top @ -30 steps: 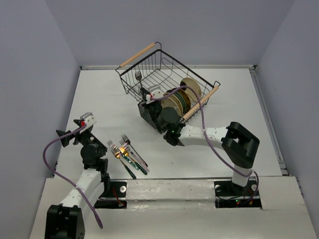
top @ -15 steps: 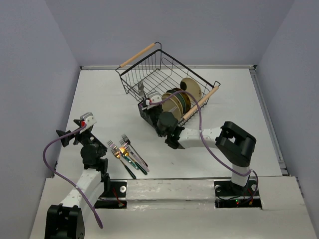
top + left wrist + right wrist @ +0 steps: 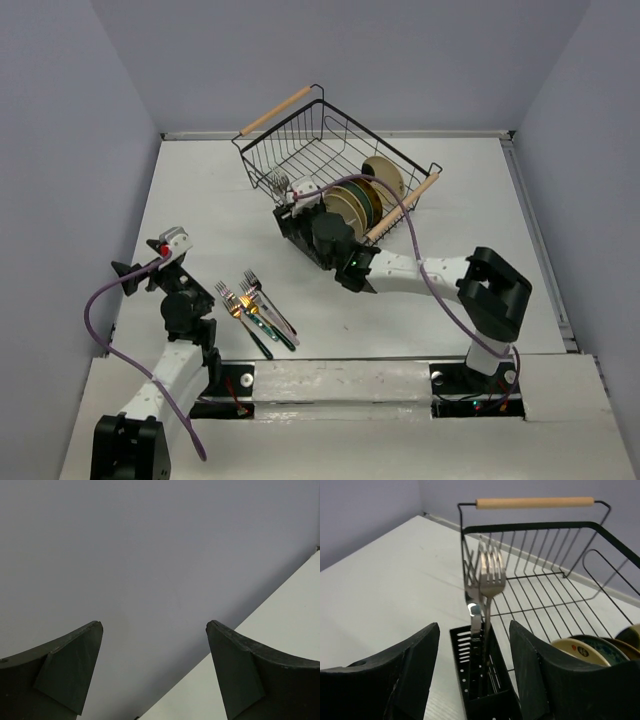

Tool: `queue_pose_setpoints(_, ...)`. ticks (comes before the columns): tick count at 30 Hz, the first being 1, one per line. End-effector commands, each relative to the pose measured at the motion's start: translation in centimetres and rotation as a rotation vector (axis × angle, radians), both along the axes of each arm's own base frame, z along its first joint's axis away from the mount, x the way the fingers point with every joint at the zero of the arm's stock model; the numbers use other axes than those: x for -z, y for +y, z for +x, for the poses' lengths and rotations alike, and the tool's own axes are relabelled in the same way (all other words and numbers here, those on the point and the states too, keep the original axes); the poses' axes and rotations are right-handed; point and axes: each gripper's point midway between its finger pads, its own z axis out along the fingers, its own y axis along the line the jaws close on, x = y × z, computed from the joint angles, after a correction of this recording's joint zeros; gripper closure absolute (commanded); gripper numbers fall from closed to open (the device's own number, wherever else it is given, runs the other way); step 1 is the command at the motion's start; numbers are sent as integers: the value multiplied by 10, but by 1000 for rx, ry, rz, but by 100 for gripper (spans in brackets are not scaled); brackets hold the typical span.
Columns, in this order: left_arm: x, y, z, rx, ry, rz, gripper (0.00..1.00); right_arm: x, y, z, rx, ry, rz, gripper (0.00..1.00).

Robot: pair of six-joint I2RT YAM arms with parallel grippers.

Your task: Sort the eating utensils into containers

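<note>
The right claw [image 3: 474,626] is seen spread wide over the black slotted caddy [image 3: 470,685], with nothing pinched between its fingers [image 3: 410,675]. 2 silver forks [image 3: 489,580] are stood upright in the caddy, tines up, in the gap between the fingers and touched by neither. The caddy is set against the near left corner of the wire basket [image 3: 275,111], in which plates [image 3: 362,198] are racked on edge. The remaining forks [image 3: 255,308] are laid in a tight cluster on the white surface [image 3: 200,200] near the left arm [image 3: 170,370]. Some are gold-headed, with dark, teal and pink handles. The left claw [image 3: 155,625] is held spread and empty, turned toward the wall [image 3: 150,540], apart from that cluster.
</note>
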Motion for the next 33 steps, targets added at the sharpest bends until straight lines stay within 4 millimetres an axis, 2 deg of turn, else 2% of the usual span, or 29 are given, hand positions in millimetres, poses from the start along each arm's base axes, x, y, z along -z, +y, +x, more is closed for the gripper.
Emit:
queue_pose_setpoints(1,7,4,-32,11,-240,-43,1,-67,34,-41,-308,117,10,39)
queue_pose_setpoints(2,7,4,-32,11,-239,-44,1,-59,44,-54,-368,164,-28,39)
queue_pose_setpoints(3,7,4,-32,10,-242,-45,1,-21,50,-71,-408,279,-149,39)
queue_pose_setpoints(5,6,4,-33,9,-246,-46,1,9,48,-88,-397,445,-238,40)
queue_pose_setpoints(6,6,4,-33,10,-247,-45,1,35,54,-100,-395,508,-295,40)
queue_pose_setpoints(10,8,2,-28,31,-234,-46,1,89,48,-120,-333,667,-392,45)
queue_pose_setpoints(11,10,0,-22,44,-204,-41,1,110,53,-134,-361,728,-420,47)
queue_pose_setpoints(12,12,-2,-18,57,-197,-46,1,117,56,-137,-376,752,-423,51)
queue_pose_setpoints(15,17,-5,-9,85,-149,-47,1,142,62,-146,-393,826,-432,51)
queue_pose_setpoints(19,22,-14,3,152,-117,-48,1,154,65,-144,-361,852,-427,51)
queue_pose_setpoints(24,23,-14,2,150,-109,-41,1,174,57,-134,-285,848,-457,55)
queue_pose_setpoints(28,21,-14,0,151,-122,-36,1,196,60,-130,-255,861,-486,64)
queue_pose_setpoints(33,23,-18,4,189,-126,-29,1,210,59,-132,-249,884,-500,64)
